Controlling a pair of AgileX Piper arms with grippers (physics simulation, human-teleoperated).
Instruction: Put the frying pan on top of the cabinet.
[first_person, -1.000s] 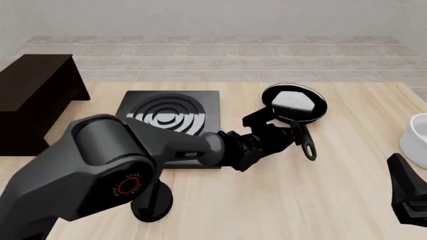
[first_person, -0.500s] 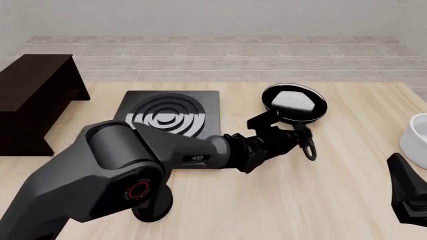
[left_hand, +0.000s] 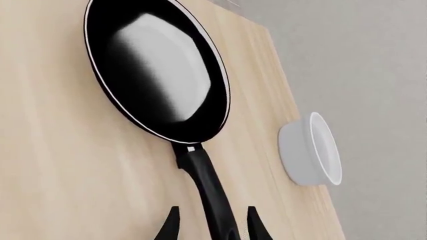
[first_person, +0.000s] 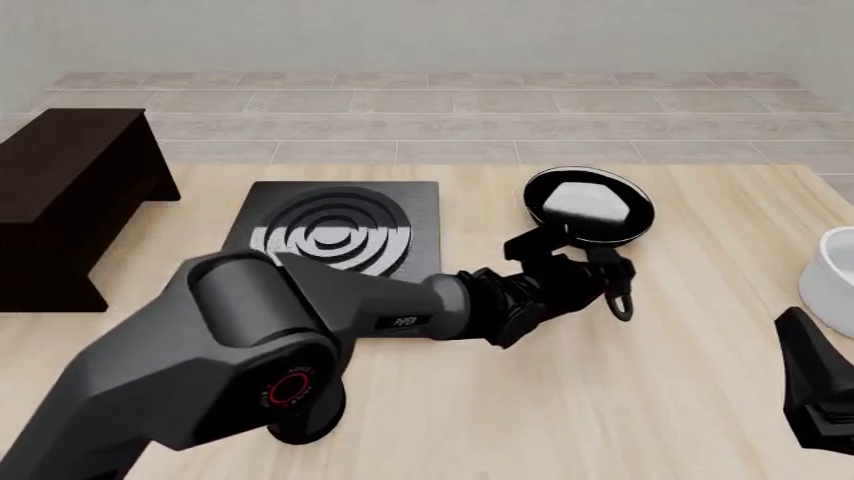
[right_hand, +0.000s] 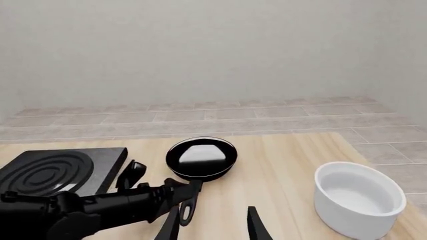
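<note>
Honestly the job was barely started at this point. The frying pan (first_person: 589, 206) sat flat on the table (first_person: 641, 400), over on the right half toward the far edge, just to the right of the stove plate (first_person: 340, 232). The cabinet (first_person: 67, 190) was way over on the far left, its flat top bare as far as the front view showed, so the whole carry was yet to come.

The left gripper (left_hand: 212, 225) was stretched across the table and lined up on the pan's handle (left_hand: 210, 192). In the left wrist view the handle ran right down between the two fingers (left_hand: 170, 227), with visible gaps on both sides, so the jaws were parted around it and not clamped. Whether a fingertip was already brushing the handle I couldn't really say, since the front view was just black on black there.

The right gripper (right_hand: 212, 225) hung back near the table's right side with its fingers spread and nothing between them. A white bowl (right_hand: 359, 199) stood near the right edge, well apart from the pan.

So what was left, as I read it: close on the handle, lift, swing left past the stove plate, and set the pan down on the cabinet top.
</note>
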